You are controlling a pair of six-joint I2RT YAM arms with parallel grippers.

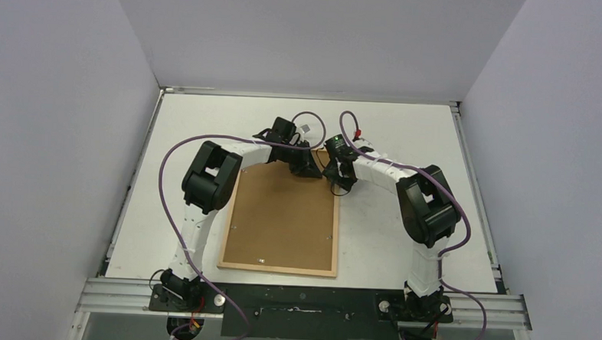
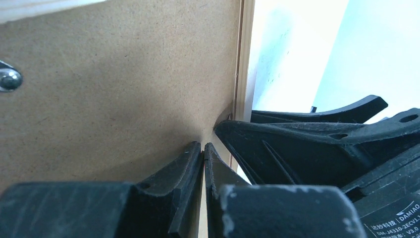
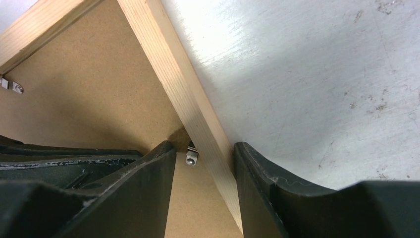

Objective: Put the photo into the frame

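1. A white worktop (image 1: 407, 136) is seen, closed in by plain pale walls (image 1: 47, 128) on the left, right and far sides.
2. The left arm (image 1: 205, 181) is raised from its base at the near left, bent at the elbow and stretched rightward. The right arm (image 1: 430, 210) is bent the opposite way from the near right. Both wrists are brought together over the far right corner of the frame (image 1: 278, 269).
3. The left gripper (image 2: 203, 146) is closed. Its fingers are all but touching, and nothing can be made out between them. The tips are set low against the backing board (image 1: 280, 223), just beside the frame's right rail.
4. The right gripper (image 3: 204, 145) is held apart and straddles that same rail. One finger is placed over the backing board and the other on the worktop side, against the rail's outer face. A small gap is left on the inner side, where a metal clip (image 3: 191, 158) is visible.
5. The frame is laid flat, back upward, in the middle of the worktop, with the brown backing board seated inside it. Its long axis runs from near to far, turned slightly, and its near short rail is close to the arm bases.
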